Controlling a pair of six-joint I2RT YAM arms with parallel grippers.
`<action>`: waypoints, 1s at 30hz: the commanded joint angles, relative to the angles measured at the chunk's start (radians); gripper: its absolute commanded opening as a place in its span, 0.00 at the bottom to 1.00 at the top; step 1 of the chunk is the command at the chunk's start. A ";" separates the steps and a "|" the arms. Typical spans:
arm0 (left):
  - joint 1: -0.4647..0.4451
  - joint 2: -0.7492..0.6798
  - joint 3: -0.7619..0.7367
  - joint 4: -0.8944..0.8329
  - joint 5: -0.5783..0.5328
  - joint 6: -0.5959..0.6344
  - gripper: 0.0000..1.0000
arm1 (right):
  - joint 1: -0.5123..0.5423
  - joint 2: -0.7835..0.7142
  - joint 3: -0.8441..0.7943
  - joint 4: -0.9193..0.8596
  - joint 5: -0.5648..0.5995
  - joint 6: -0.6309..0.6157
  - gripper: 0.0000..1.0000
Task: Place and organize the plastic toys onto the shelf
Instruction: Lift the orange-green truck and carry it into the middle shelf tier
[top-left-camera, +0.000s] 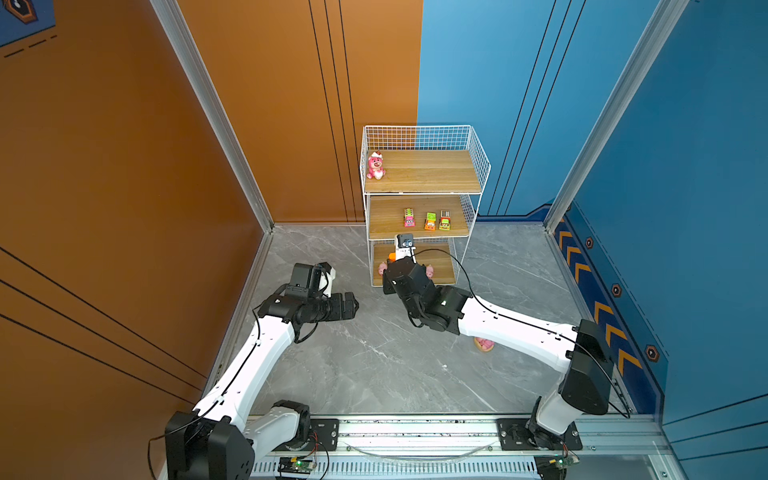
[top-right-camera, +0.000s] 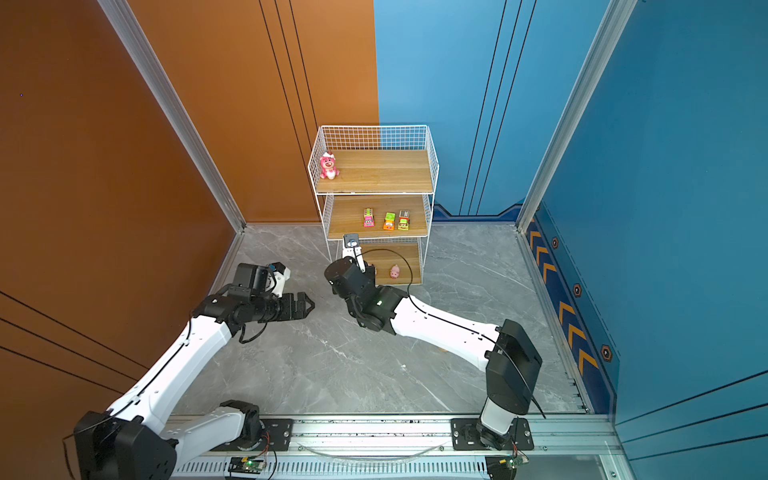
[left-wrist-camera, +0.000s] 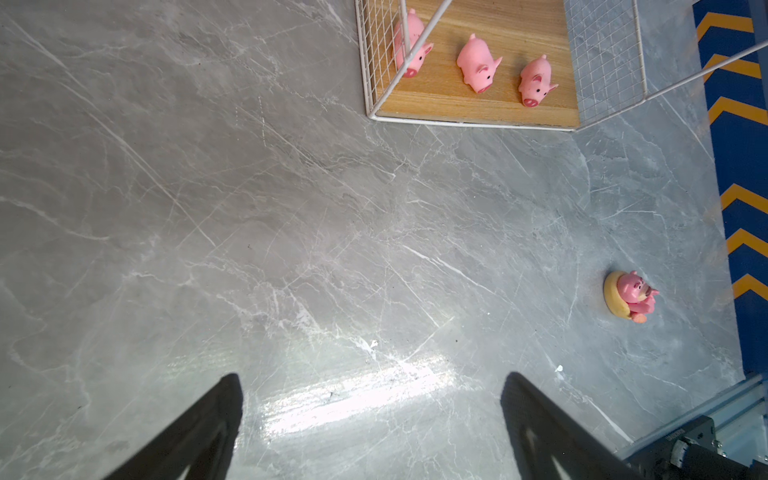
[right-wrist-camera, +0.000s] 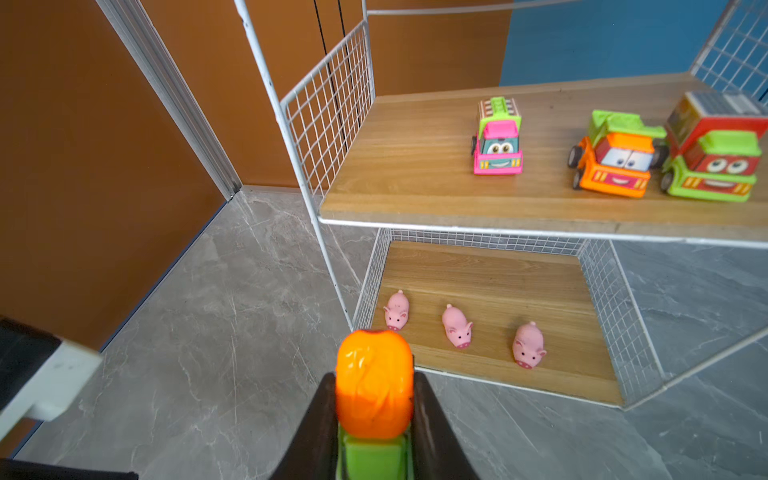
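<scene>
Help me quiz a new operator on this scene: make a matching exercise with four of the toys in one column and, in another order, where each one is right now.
Toys
1. pink bear wearing a hat
2. middle pig
3. orange-and-green vehicle
4. bear on the tan base

Places
A. on the grey floor, off the shelf
B. bottom board of the shelf
C. top board of the shelf
D. clamped in the right gripper

Pairs: 1-C, 2-B, 3-D, 4-A
</scene>
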 joint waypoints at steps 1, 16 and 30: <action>0.013 -0.015 -0.013 0.010 0.029 -0.012 0.98 | -0.028 0.063 0.080 -0.037 -0.027 -0.060 0.21; 0.023 0.002 -0.020 0.018 0.055 -0.016 0.98 | -0.125 0.264 0.357 -0.048 -0.048 -0.116 0.21; 0.030 0.004 -0.023 0.025 0.073 -0.021 0.98 | -0.163 0.364 0.504 -0.013 -0.045 -0.155 0.22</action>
